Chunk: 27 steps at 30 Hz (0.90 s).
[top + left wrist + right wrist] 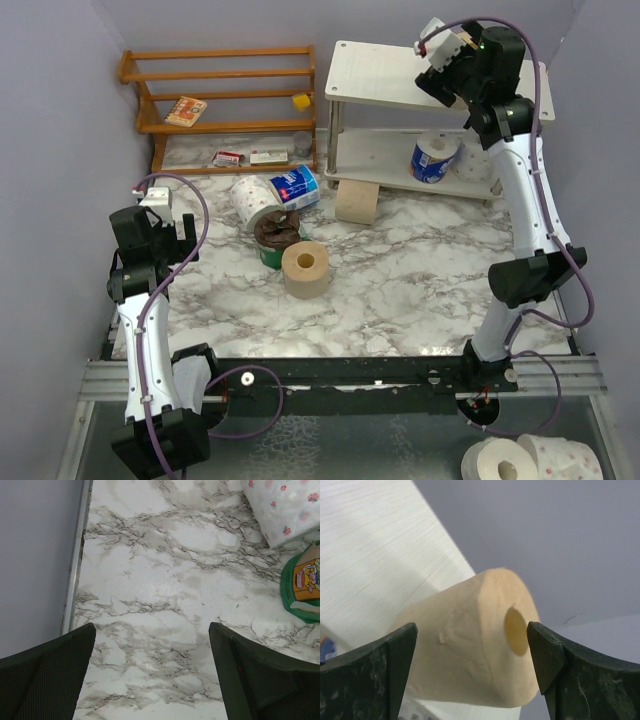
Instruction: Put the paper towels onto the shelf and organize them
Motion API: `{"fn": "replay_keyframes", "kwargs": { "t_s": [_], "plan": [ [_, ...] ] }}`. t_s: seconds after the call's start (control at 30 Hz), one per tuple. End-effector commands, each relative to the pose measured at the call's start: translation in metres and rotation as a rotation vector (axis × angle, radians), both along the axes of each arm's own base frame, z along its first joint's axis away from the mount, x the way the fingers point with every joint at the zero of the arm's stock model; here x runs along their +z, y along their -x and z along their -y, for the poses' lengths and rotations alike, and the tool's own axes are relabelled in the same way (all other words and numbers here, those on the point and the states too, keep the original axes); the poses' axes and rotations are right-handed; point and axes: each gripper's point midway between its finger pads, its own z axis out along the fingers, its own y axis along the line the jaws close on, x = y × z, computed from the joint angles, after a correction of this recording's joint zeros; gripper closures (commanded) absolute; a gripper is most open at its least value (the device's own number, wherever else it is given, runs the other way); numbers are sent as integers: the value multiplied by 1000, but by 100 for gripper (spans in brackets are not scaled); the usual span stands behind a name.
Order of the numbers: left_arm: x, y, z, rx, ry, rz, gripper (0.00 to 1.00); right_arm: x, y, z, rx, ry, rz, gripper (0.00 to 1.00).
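My right gripper (437,62) is open above the top tier of the white shelf (372,72). In the right wrist view a tan roll (470,640) stands on end on the shelf top (375,555), between and just beyond my spread fingers, touching neither. A blue-wrapped roll (434,157) sits on the lower tier. On the table are a tan roll (305,268) standing on end, another tan roll (356,201) by the shelf foot, a white pink-dotted roll (252,198) and a blue-wrapped roll (296,187). My left gripper (186,236) is open and empty over bare marble (150,595).
A green snack bag (270,252) with a dark brown item (277,228) on it lies among the rolls; the bag also shows in the left wrist view (302,587). The wooden rack (225,98) stands at the back left. Two more white rolls (498,462) lie below the table's near edge.
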Motion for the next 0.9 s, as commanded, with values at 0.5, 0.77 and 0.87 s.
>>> {"fn": "replay_keyframes", "kwargs": {
  "t_s": [0.5,0.77,0.87],
  "plan": [
    [1,-1,1,-10,2,11,2,-30,93,-141,381,145,-91,0],
    [6,0,1,-11,-5,33,2,-230,163,-141,417,-30,-555,4],
    [5,1,1,-13,-4,30,2,-239,174,-145,447,-353,-634,4]
  ]
}}
